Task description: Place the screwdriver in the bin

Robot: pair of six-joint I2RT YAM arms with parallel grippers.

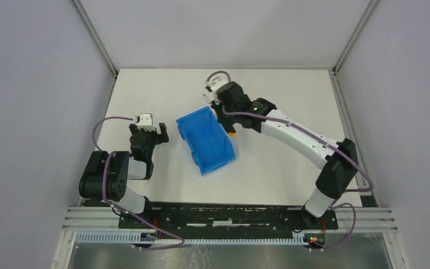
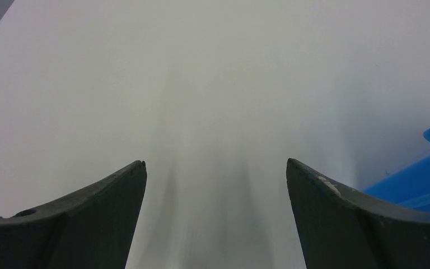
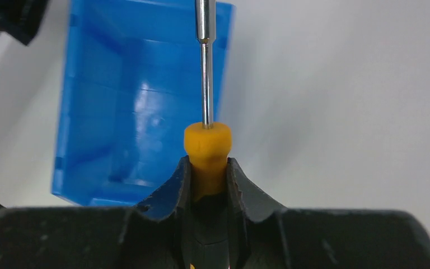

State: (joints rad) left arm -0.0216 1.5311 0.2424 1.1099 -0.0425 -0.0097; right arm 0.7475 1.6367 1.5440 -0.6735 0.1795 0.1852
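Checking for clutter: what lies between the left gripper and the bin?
Nothing. The top view shows only bare white table between the left gripper and the bin.

The table point(image 1: 280, 168) is white, flat and smooth. One thing lies right on it: the blue plastic bin point(image 1: 205, 141). The bin sits a little left of the middle of the table, flat on its bottom with its open side up. It is turned at a slant, so its long sides run from far-left to near-right. White tabletop shows all around it. In the left wrist view, a corner of the bin shows at the right edge.
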